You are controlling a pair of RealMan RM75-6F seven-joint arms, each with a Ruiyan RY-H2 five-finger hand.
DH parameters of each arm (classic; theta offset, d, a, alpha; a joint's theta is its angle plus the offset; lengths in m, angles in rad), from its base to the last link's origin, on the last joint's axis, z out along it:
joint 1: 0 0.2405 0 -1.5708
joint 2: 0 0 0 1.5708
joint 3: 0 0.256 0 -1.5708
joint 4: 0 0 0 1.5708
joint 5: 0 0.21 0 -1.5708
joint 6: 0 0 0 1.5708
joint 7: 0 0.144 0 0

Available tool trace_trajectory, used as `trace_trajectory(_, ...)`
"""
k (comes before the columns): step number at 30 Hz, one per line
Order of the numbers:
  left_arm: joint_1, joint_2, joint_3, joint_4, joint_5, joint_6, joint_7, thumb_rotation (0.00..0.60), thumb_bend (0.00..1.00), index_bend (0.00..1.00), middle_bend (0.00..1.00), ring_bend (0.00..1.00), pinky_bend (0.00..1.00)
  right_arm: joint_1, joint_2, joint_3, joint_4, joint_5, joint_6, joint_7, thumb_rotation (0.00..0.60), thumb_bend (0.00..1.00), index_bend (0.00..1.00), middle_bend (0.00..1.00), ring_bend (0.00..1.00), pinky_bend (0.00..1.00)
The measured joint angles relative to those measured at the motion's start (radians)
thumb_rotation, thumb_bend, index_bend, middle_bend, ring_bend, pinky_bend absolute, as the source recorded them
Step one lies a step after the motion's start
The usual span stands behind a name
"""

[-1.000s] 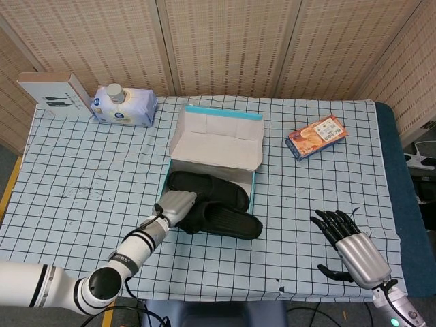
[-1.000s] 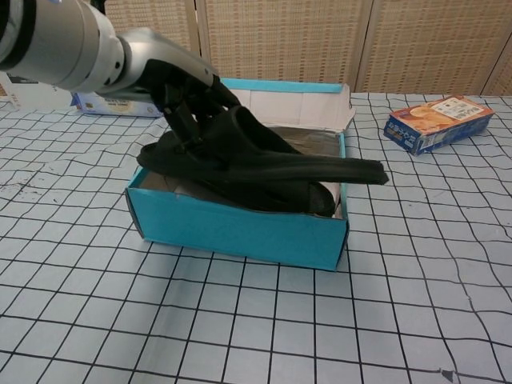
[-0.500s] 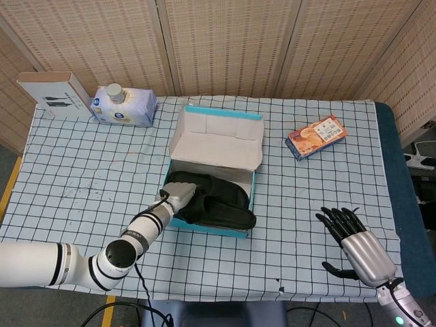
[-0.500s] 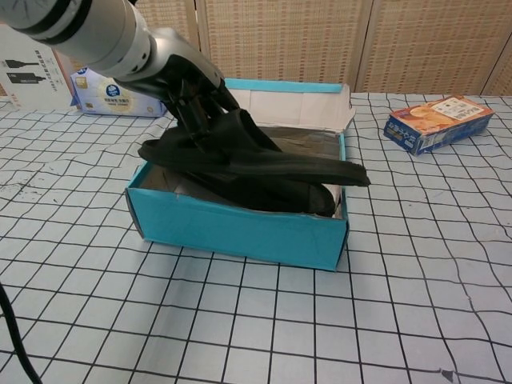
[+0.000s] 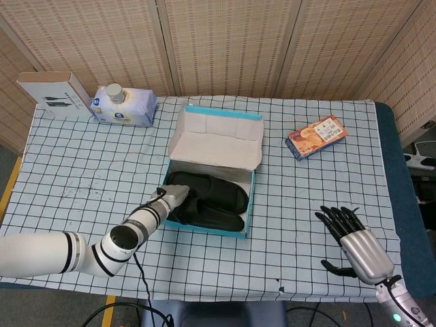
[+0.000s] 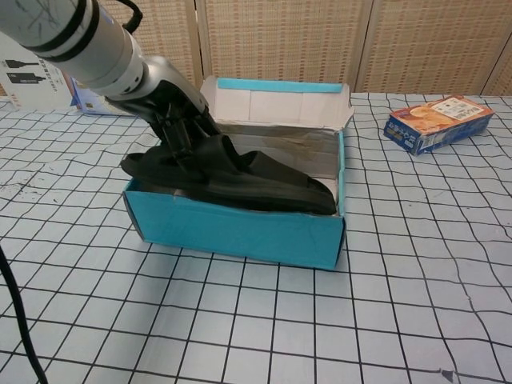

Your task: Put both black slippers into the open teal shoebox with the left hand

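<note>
Fingers (image 6: 182, 132) of left hand (image 5: 174, 198) grip upper black slipper (image 6: 240, 180) at shoebox's (image 6: 240, 228) left end | second slipper (image 5: 216, 193) inside | right hand (image 5: 354, 238) spread, empty

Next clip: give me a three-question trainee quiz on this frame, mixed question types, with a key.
1. True or false: the right hand holds a slipper.
2. Which hand is on the upper slipper at the shoebox? A) left B) right C) neither
3. Fill in: the snack box lies on the table to the ____ of the shoebox in the head view.

Key
1. False; it is open, off to the side.
2. A; the left hand grips its toe end, with the slipper resting across the top of the box.
3. Right.
</note>
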Motion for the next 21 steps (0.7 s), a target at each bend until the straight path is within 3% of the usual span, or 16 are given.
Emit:
trace_trajectory(13,-0.060,-0.042,0.111,0.106,-0.056,-0.166,-0.048,0.600,0.47,0.60,0.77,0.73,0.79,0.009,-0.009,0.004,0.008,0.015,-0.008,-0.004,0.524,0.15,0.00,0.00,0.00,0.00)
trace_trajectory(21,-0.088,-0.097,0.217,0.210,-0.024,-0.254,-0.148,0.600,0.47,0.60,0.77,0.73,0.79,0.009,-0.007,0.002,0.004,0.014,-0.005,-0.009,0.524,0.15,0.00,0.00,0.00,0.00)
